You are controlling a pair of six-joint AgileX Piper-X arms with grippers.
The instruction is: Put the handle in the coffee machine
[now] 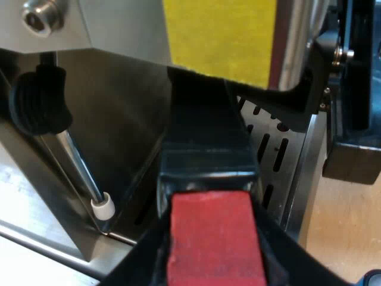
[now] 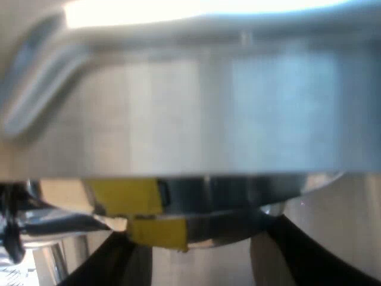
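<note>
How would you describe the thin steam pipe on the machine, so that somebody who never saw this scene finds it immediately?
Start at the steel front of the espresso machine, under the yellow tape. Beside the dark handle with the red end, a thin metal steam pipe slants down from a black knob. Only it is slim and shiny and ends in a white tip.

Coffee station, room unclear: steel espresso machine [image 1: 119,24], steam wand [image 1: 80,167], slotted drip tray [image 1: 271,149], wooden counter [image 1: 336,226].
</note>
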